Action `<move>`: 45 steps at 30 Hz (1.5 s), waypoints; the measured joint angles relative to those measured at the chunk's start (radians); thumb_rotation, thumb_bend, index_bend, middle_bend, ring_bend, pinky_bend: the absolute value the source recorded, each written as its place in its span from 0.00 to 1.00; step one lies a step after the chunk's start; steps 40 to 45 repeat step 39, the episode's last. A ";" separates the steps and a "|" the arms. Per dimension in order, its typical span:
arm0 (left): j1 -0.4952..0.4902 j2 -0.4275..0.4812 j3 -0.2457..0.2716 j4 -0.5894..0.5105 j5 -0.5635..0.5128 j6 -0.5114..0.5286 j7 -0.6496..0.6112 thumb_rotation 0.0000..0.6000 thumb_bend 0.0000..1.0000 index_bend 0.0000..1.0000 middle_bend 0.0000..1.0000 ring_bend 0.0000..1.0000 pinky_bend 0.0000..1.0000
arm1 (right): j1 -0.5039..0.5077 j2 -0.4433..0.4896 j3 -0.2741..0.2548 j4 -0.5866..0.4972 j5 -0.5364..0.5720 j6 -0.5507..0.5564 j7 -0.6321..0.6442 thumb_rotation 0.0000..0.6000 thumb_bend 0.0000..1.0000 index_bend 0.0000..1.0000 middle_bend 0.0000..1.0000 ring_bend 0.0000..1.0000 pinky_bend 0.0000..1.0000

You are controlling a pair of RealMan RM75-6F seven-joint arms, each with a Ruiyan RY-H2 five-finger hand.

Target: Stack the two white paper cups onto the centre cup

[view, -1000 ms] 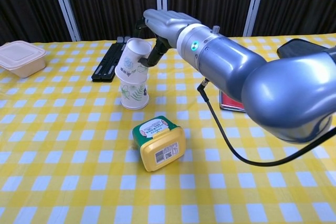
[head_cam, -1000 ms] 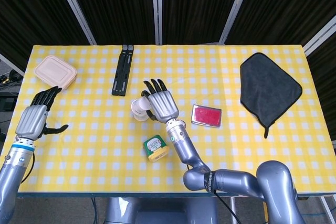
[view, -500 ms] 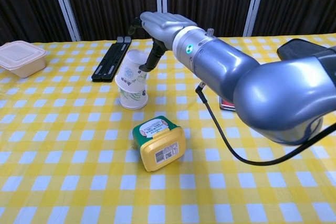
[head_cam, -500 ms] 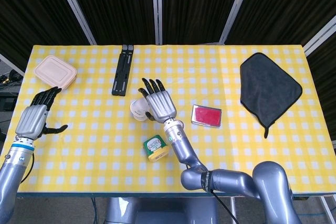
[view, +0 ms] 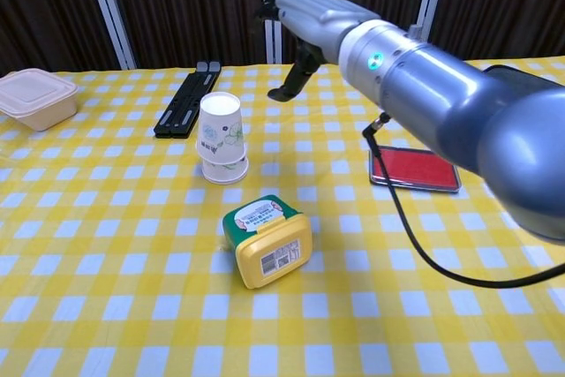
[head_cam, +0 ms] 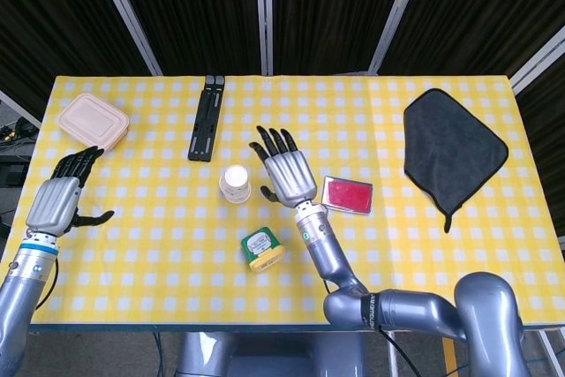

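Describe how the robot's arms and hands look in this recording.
Both arms are glossy silver-grey tubes. The right hand and left hand have silver metal backs and black fingers. A green indicator glows on the right wrist, and a black cable loops beneath that forearm. The left wrist carries a blue band.
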 measured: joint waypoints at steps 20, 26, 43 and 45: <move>-0.003 -0.027 0.014 -0.001 -0.001 0.009 0.085 1.00 0.18 0.00 0.00 0.00 0.00 | -0.322 0.320 -0.194 -0.187 -0.171 0.158 0.158 1.00 0.15 0.07 0.00 0.00 0.00; -0.005 -0.059 0.034 0.012 0.018 0.016 0.138 1.00 0.10 0.00 0.00 0.00 0.00 | -0.460 0.406 -0.276 -0.155 -0.217 0.218 0.282 1.00 0.13 0.00 0.00 0.00 0.00; 0.074 -0.123 0.107 0.079 0.050 0.114 0.218 1.00 0.08 0.00 0.00 0.00 0.00 | -0.733 0.535 -0.388 0.005 -0.315 0.350 0.503 1.00 0.13 0.00 0.00 0.00 0.00; 0.074 -0.123 0.107 0.079 0.050 0.114 0.218 1.00 0.08 0.00 0.00 0.00 0.00 | -0.733 0.535 -0.388 0.005 -0.315 0.350 0.503 1.00 0.13 0.00 0.00 0.00 0.00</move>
